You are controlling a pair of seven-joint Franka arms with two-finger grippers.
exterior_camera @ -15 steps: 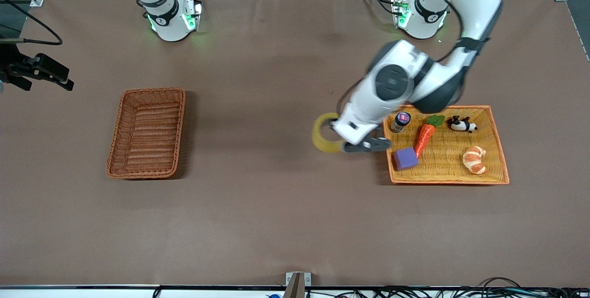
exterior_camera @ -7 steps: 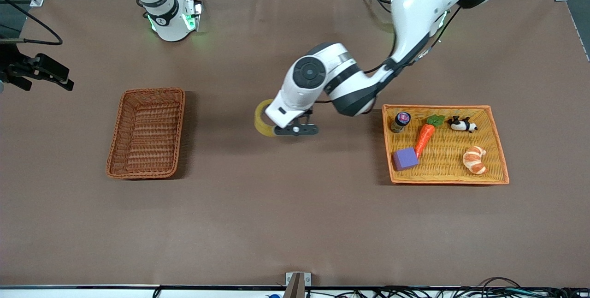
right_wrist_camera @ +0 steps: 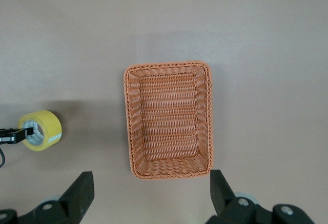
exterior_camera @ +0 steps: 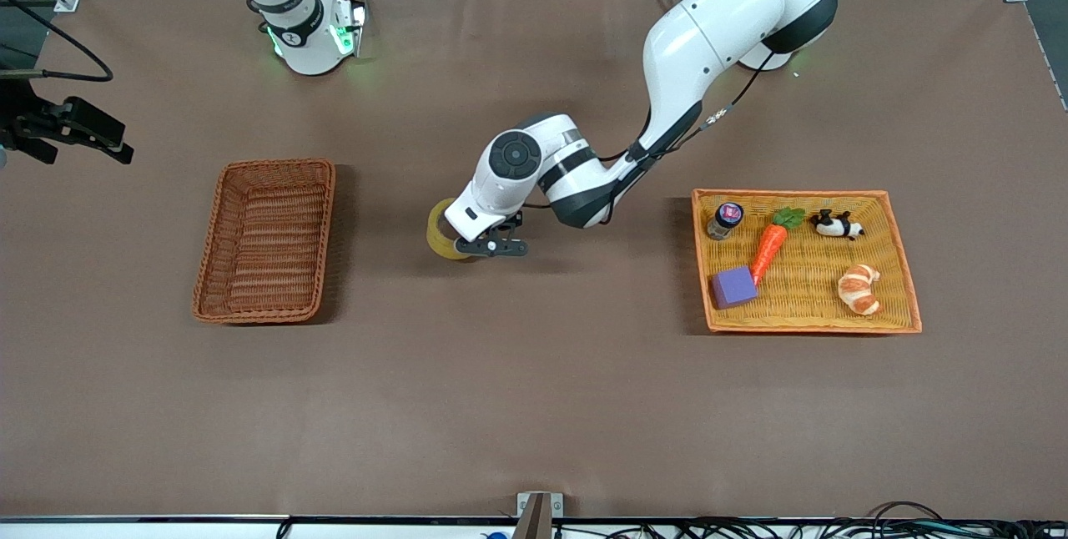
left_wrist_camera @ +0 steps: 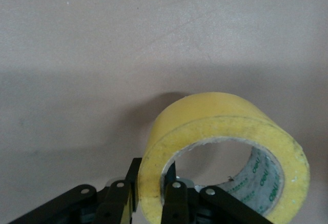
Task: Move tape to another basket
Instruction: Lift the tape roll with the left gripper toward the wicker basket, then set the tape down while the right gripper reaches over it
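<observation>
Gleaming yellowish tape (left_wrist_camera: 225,131), seemingly translucent

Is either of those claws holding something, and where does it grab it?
The left claw holds the tape by its ring wall, one finger inside the hole. The right claw holds nothing.

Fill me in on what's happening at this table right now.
The left arm's tool is shut on the yellowish ring-shaped roll of packing tape, one finger through its core, carrying it over bare tabletop between the two baskets. The reddish-brown wicker basket, toward the right arm's end, holds nothing. The shallow orange woven tray holds small items. The right arm's tool waits, open, above the reddish-brown basket.
</observation>
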